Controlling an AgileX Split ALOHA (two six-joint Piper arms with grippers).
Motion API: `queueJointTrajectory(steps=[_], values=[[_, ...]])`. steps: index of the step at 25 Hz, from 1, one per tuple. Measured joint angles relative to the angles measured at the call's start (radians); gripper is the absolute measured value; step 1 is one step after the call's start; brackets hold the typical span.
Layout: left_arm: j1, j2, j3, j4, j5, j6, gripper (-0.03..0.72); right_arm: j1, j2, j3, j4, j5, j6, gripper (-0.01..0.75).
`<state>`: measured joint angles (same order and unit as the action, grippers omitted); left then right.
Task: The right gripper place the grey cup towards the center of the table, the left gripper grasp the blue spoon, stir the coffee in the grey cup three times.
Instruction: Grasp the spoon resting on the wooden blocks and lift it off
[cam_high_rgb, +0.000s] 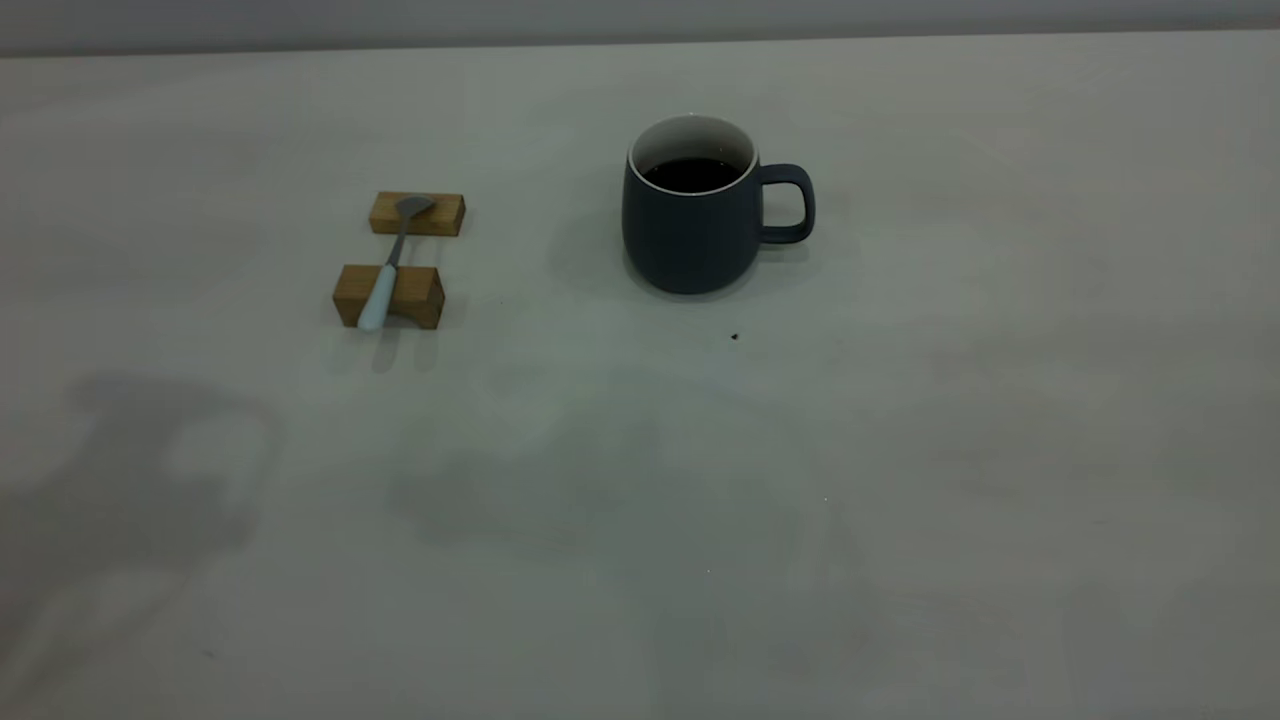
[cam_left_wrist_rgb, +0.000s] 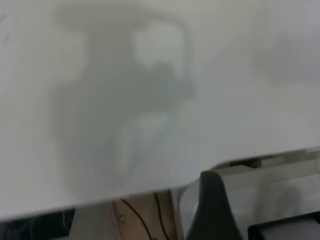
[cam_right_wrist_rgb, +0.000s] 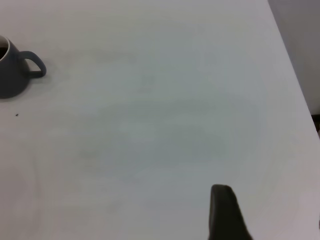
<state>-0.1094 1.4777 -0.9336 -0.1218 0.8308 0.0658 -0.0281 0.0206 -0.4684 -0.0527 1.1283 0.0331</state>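
The grey cup (cam_high_rgb: 690, 235) stands upright a little right of the middle of the table (cam_high_rgb: 900, 450), toward the back, its handle pointing right. Dark coffee (cam_high_rgb: 692, 176) fills part of it. The blue spoon (cam_high_rgb: 383, 275) lies across two brown wooden blocks at the left, bowl on the far block. Neither gripper shows in the exterior view. My left gripper (cam_left_wrist_rgb: 250, 202) hovers open at the table's near edge, over its own shadow, with nothing in it. My right gripper (cam_right_wrist_rgb: 272, 212) is open and empty, far to the right of the cup (cam_right_wrist_rgb: 11, 75); only one finger (cam_right_wrist_rgb: 224, 210) shows.
The far wooden block (cam_high_rgb: 440, 215) and the near one (cam_high_rgb: 412, 297) hold the spoon off the table. A tiny dark speck (cam_high_rgb: 735, 337) lies in front of the cup. The table's right edge (cam_right_wrist_rgb: 295, 85) is close to the right gripper. Cables and a wooden frame (cam_left_wrist_rgb: 135, 215) sit below the near edge.
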Motion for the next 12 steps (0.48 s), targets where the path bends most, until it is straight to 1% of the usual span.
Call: queueJointTrajectory(steps=[2, 6, 9, 12], values=[[-0.042, 0.081, -0.020, -0.004, -0.054, -0.045, 0.600, 0.000, 0.000, 0.000, 0.000, 0.000, 0.000, 0.474], [-0.094, 0.250, -0.065, 0.027, -0.133, -0.166, 0.598, 0.000, 0.000, 0.000, 0.000, 0.000, 0.000, 0.474], [-0.106, 0.365, -0.116, 0.053, -0.176, -0.240, 0.596, 0.000, 0.000, 0.000, 0.000, 0.000, 0.000, 0.473], [-0.109, 0.471, -0.186, 0.055, -0.205, -0.257, 0.594, 0.000, 0.000, 0.000, 0.000, 0.000, 0.000, 0.474]])
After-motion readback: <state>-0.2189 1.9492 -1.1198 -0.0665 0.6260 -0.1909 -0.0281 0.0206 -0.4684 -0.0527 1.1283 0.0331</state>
